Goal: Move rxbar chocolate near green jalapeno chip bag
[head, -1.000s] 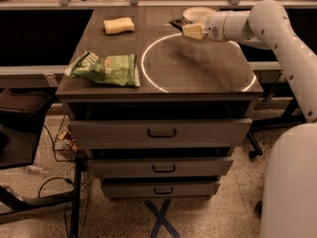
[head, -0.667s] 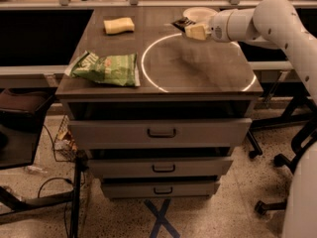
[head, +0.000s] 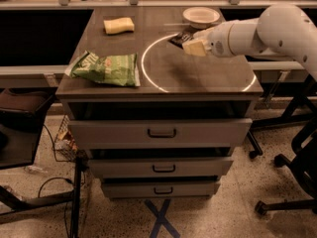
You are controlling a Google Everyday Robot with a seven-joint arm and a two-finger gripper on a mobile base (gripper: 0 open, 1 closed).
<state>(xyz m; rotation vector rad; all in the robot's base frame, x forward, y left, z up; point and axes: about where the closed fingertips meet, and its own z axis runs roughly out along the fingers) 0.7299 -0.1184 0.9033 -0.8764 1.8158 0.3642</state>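
The rxbar chocolate [head: 179, 37] is a small dark bar at the back right of the tabletop, inside the white circle's far edge and partly hidden by my gripper. My gripper [head: 194, 47] is right at the bar's near right side, low over the table; it holds the bar. The green jalapeno chip bag [head: 106, 68] lies crinkled at the front left of the table, well apart from the bar and the gripper.
A yellow sponge [head: 119, 25] lies at the back left. A white bowl [head: 200, 16] sits at the back, just behind the gripper. A white circle [head: 148, 76] is marked on the tabletop. Drawers are below, and office chair legs stand on the right.
My gripper has come a little toward the table's front, and the dark bar it holds appears to have shifted with it. The chip bag and sponge have not moved.
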